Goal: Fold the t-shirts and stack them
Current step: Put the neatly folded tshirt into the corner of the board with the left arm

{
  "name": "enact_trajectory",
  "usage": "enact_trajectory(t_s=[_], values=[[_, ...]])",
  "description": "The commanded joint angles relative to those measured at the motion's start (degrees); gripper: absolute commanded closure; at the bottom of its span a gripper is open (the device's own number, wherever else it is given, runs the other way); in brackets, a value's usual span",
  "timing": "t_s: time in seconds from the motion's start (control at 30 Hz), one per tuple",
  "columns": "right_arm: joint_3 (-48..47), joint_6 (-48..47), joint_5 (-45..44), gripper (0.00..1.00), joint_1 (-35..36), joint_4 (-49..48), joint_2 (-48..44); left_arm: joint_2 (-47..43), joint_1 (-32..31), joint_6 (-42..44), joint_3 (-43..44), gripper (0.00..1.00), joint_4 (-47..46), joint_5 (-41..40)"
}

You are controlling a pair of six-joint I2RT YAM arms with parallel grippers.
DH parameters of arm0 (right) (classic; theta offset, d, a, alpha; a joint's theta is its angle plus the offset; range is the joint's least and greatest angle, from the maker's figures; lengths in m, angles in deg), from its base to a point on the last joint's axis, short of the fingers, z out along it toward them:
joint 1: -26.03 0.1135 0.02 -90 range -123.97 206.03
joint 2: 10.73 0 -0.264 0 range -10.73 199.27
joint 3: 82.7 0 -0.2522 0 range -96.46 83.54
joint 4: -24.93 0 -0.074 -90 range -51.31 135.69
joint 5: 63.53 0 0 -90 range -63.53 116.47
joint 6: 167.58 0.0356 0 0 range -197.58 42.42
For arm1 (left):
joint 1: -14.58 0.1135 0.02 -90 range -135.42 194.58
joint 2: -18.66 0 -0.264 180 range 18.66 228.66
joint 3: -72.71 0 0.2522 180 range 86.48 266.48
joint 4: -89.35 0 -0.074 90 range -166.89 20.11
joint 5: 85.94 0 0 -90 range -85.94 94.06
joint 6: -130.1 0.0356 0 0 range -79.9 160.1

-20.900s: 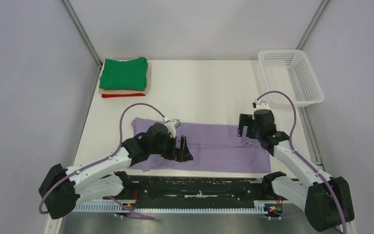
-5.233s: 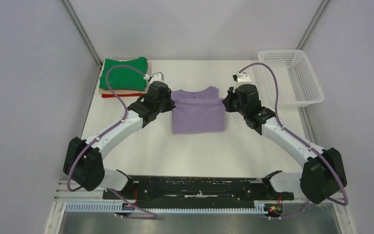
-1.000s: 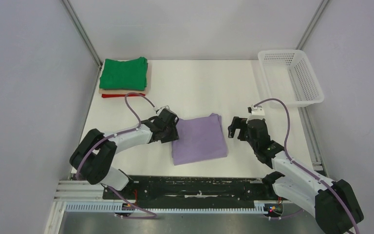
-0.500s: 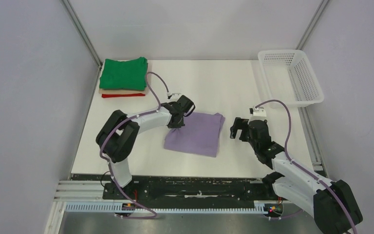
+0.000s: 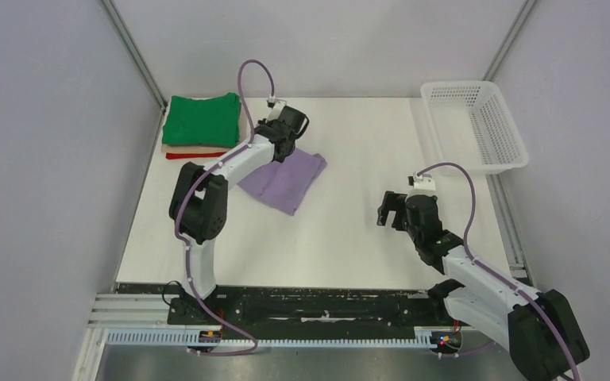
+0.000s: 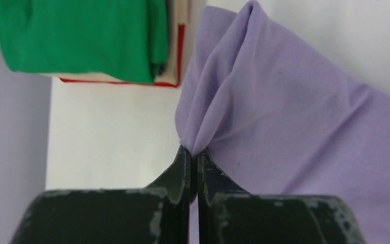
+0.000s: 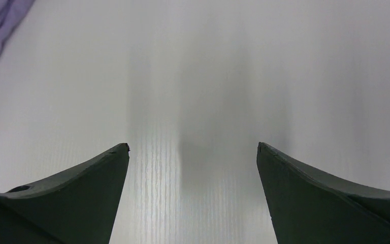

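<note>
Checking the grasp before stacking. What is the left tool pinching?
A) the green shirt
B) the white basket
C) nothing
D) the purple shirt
D: the left wrist view shows the left tool shut on a bunched fold of the purple shirt.

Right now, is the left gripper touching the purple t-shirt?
Touching. The left wrist view shows the left gripper shut on a bunched fold of the purple t-shirt.
</note>
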Motion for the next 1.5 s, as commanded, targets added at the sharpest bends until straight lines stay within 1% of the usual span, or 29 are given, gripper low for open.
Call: enact_trajectory(t_s=[0.0, 0.07, 0.27, 0.4, 0.7, 0.97, 1.1, 1.3, 1.47], values=[[-0.1, -1.0, -2.1, 0.02, -0.4, -2.3, 1.2, 2.3, 2.5, 12.3, 7.0, 0.98, -5.4, -7.2], [-0.2, -1.1, -2.3, 0.02, -0.4, -2.3, 1.7, 3.7, 3.9, 15.7, 10.2, 0.98, -6.4, -7.5], [-0.5, -1.3, -3.5, 0.02, -0.5, -2.4, 3.0, 7.5, 8.8, 22.6, 19.8, 0.98, -8.3, -8.8], [-0.8, -1.3, -3.6, 0.02, -0.6, -2.4, 4.4, 9.3, 10.9, 27.1, 26.0, 0.98, -10.0, -9.6], [-1.6, -1.7, -3.3, 0.02, -0.7, -2.2, 6.8, 12.1, 12.0, 33.2, 36.8, 0.98, -9.9, -11.7], [-1.6, -1.8, -3.5, 0.02, -0.8, -2.0, 6.9, 9.1, 12.0, 33.9, 38.9, 0.98, -8.9, -11.1], [-1.7, -1.9, -3.1, 0.02, -0.8, -2.0, 7.0, 7.7, 11.9, 32.6, 40.5, 0.98, -6.6, -9.5], [-1.8, -2.1, -4.4, 0.02, -0.8, -0.9, 6.2, 5.2, 11.9, 28.8, 40.9, 0.98, -5.0, -3.4], [-2.0, -2.2, -4.4, 0.02, -0.8, -0.5, 6.2, 5.6, 11.9, 30.6, 43.6, 0.98, -4.8, -4.3]])
